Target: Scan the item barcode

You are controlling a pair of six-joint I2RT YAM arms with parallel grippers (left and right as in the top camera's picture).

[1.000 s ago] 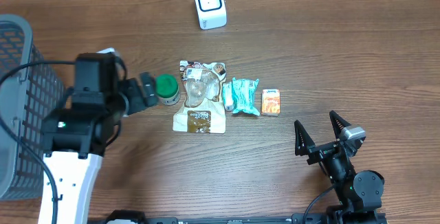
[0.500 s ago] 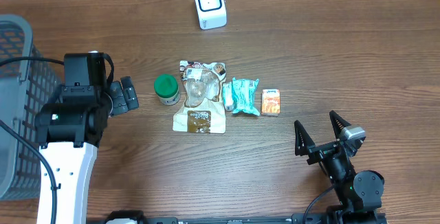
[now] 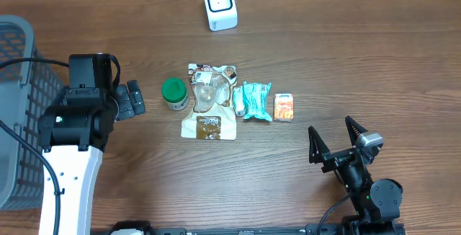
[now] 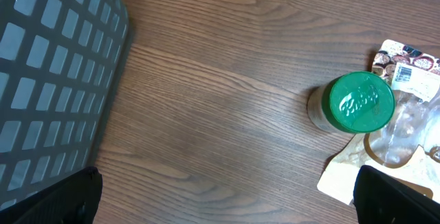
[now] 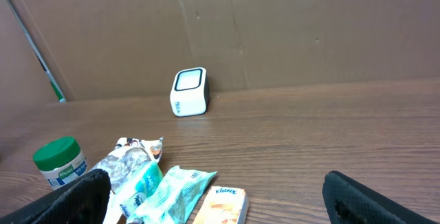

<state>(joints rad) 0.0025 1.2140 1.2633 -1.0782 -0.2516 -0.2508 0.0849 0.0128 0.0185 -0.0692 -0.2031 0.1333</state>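
Left tool [image 3: 137, 99] backed off from jar [image 3: 173, 93] over last second; now sits left of it, apart, beside basket [image 3: 14, 40]. Jar unmoved: upright on table, centre-left of overhead frame, just beside pouch [image 3: 209, 112]. We judge no pick made yet; scanner [image 3: 220, 4], top centre, well apart. Left tool spread wide, empty. Right tool [image 3: 331, 128], lower right, spread, touches nothing.

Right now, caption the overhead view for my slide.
Open left pincer beside a green-lidded jar; white scanner farther back on the table.
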